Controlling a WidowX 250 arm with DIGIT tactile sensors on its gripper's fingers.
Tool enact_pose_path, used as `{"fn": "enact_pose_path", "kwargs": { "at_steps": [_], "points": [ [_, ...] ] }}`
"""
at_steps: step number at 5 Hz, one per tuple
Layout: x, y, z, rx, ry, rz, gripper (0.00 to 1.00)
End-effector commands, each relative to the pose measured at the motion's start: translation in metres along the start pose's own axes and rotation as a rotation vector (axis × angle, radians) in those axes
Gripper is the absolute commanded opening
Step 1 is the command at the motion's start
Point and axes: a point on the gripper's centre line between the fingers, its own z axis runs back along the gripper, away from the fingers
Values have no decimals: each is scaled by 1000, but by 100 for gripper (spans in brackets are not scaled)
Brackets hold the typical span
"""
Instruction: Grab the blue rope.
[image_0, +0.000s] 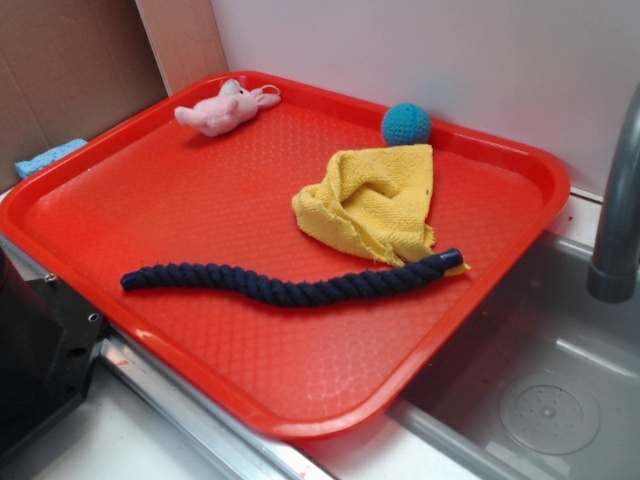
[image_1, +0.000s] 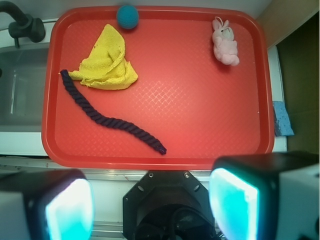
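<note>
The blue rope (image_0: 290, 286) (image_1: 107, 119), a dark navy twisted cord, lies in a loose curve across the near part of the red tray (image_0: 150, 200) (image_1: 200, 115). One capped end rests against the yellow cloth (image_0: 375, 200) (image_1: 106, 62). In the wrist view my gripper (image_1: 152, 205) is open, high above and short of the tray's near rim, with nothing between its teal pads (image_1: 232, 202). The gripper itself is out of sight in the exterior view.
A teal crocheted ball (image_0: 406, 124) (image_1: 127, 16) and a pink plush rabbit (image_0: 225, 108) (image_1: 225, 42) sit at the tray's far edge. A metal sink (image_0: 560, 380) with a grey faucet (image_0: 618, 200) lies beside the tray. The black robot base (image_0: 40, 370) (image_1: 167, 210) stands near the front.
</note>
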Motion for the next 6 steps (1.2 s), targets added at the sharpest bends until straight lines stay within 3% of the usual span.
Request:
{"fn": "enact_pose_path", "kwargs": {
  "at_steps": [1,4,6],
  "points": [
    [0,0,0,0,0,0,100],
    [31,-16,-54,-59,-47,-415,100],
    [40,-33,-112,-91,-15,-599,100]
  ]
}}
